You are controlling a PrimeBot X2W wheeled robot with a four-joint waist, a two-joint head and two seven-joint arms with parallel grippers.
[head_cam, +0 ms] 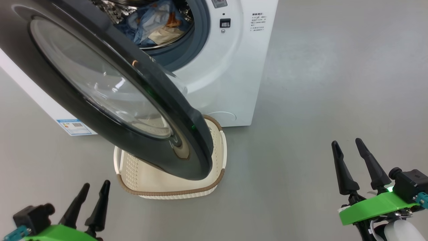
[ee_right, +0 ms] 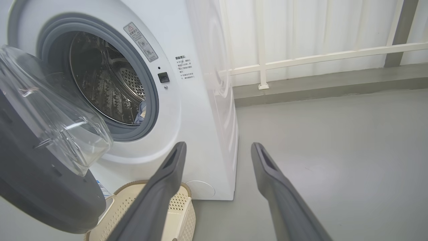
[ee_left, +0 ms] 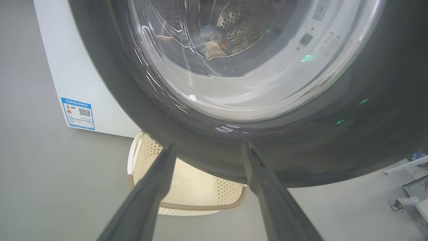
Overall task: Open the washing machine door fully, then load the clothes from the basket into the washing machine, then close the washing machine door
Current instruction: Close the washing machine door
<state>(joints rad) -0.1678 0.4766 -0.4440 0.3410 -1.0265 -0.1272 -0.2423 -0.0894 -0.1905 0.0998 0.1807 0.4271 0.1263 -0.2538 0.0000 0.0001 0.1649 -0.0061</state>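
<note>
The white washing machine stands at the top of the head view, its black-ringed door swung open over the cream basket. Light-blue clothes with orange and cream patches lie inside the steel drum. What shows of the basket's inside is bare. My left gripper is open at the lower left, close in front of the door's black ring and touching nothing. At the lower right my right gripper is open over bare floor, well to the right of the machine.
The grey floor stretches to the right of the machine. A white railing and wall stand behind it. A wheeled stand shows at the far right of the left wrist view.
</note>
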